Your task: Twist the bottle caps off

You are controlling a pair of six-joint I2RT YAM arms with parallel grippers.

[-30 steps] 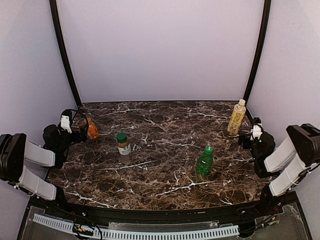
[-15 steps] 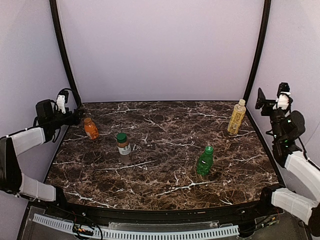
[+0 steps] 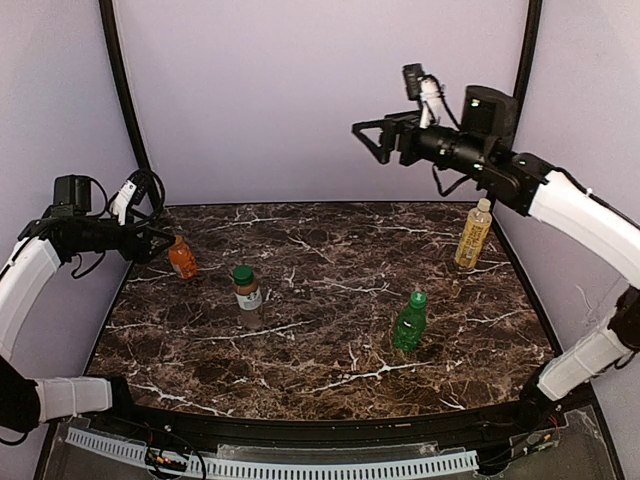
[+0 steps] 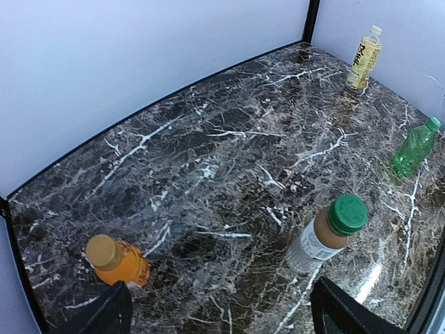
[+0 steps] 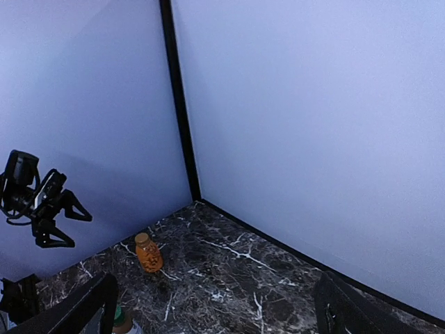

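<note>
Four capped bottles stand upright on the marble table (image 3: pixel 330 250). An orange bottle has the tan-gold cap (image 3: pixel 176 241), a brown bottle the dark green cap (image 3: pixel 243 273), a green bottle the bright green cap (image 3: pixel 418 298), and a yellow bottle the pale yellow cap (image 3: pixel 484 204). My left gripper (image 3: pixel 163 244) is open and empty, raised just left of the orange bottle. Its wrist view shows the tan-gold cap (image 4: pixel 101 251) and the dark green cap (image 4: pixel 348 213) beyond its fingers (image 4: pixel 111 314). My right gripper (image 3: pixel 368 140) is open and empty, high above the back of the table.
Lilac walls with black corner posts (image 3: pixel 125 110) close in the table on three sides. The right wrist view looks down at the back left corner, the orange bottle (image 5: pixel 148 254) and my left gripper (image 5: pixel 61 221).
Both arms have risen from low at the table's sides. The right arm swung high, up and to the back centre. The left arm lifted beside the orange bottle. The bottles have not moved.
</note>
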